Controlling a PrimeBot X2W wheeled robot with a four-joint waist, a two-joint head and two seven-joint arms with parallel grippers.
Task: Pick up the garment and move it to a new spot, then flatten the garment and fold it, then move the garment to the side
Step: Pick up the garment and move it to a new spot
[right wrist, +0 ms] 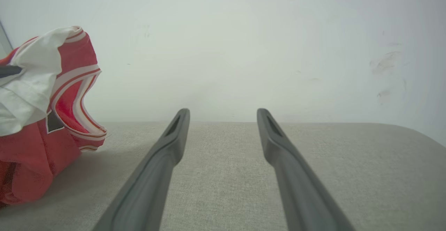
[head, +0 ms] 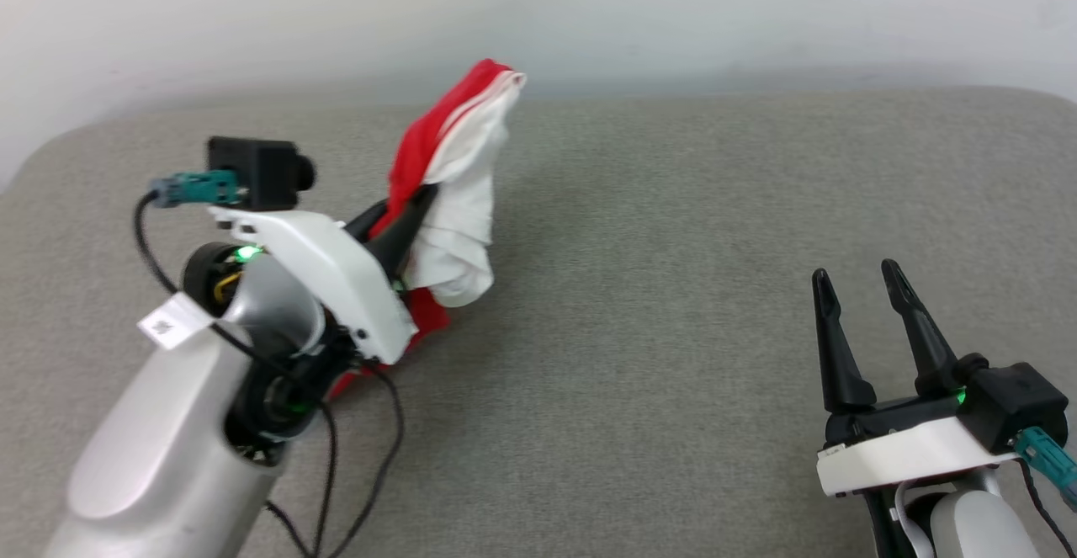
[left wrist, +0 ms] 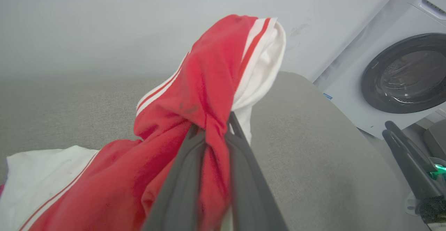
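The garment (head: 454, 188) is a red jersey with white sleeves and striped trim, bunched and lifted over the left part of the grey table (head: 673, 289). My left gripper (head: 418, 199) is shut on a pinch of its red cloth. In the left wrist view the two dark fingers clamp the garment (left wrist: 205, 95), which rises above them in a peak, with a white sleeve trailing at the lower left. My right gripper (head: 858, 276) stands open at the lower right, well apart from the cloth. The right wrist view has the garment (right wrist: 45, 119) at its left edge, its lower part resting on the table.
A pale wall (head: 538, 11) runs behind the table's far edge. A white washing machine (left wrist: 400, 74) with a round dark door stands beyond the table's rounded end. Bare grey tabletop lies between the two grippers.
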